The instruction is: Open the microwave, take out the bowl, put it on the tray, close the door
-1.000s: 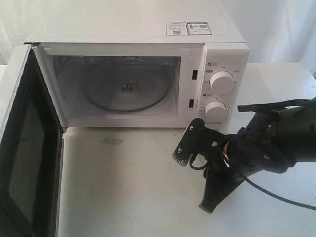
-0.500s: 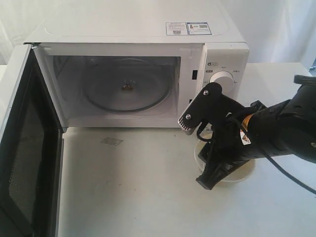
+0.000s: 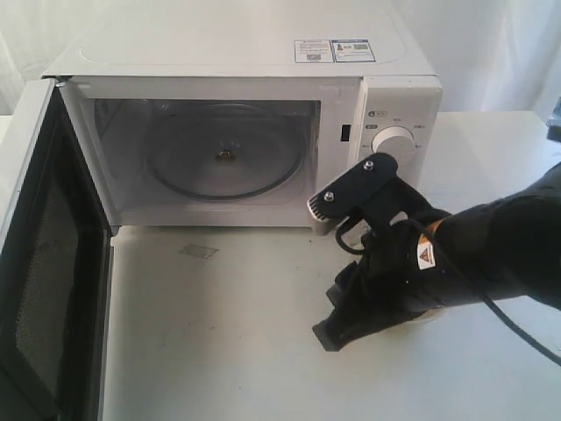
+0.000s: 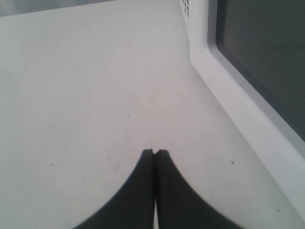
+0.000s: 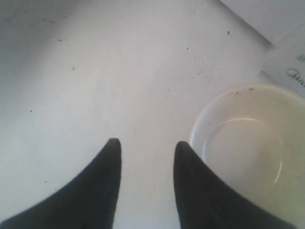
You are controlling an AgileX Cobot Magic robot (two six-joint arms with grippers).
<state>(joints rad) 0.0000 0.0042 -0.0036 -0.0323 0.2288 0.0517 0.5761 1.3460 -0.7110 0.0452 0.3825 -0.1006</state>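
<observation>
The white table (image 3: 219, 333) carries the microwave (image 3: 245, 53), which stands at the far side with its cavity exposed. The door (image 3: 39, 263) is swung wide open off the microwave's left edge, its dark window seen at a steep angle in the exterior view. The black right arm (image 3: 491, 254) reaches in low across the table in front of the microwave's control panel, covering the lower part of that panel. Inside the microwave the round glass turntable (image 3: 223, 162) lies bare.

The bowl (image 5: 248, 148) is out of the microwave: it sits upright and empty on the table just in front of the lower corner of the microwave's control side. In the exterior view the arm hides nearly all of it. The right gripper (image 5: 147, 143) has its jaws spread apart with only table between them, and the bowl's rim lies just outside one finger (image 5: 190, 181), not between the two. The left gripper (image 4: 155, 152) has its jaws pressed together on nothing, low over the table close beside the microwave's open door.

One round white knob (image 3: 394, 140) shows above the arm. Two stickers (image 3: 333, 50) lie on the microwave's top near its right front edge.
</observation>
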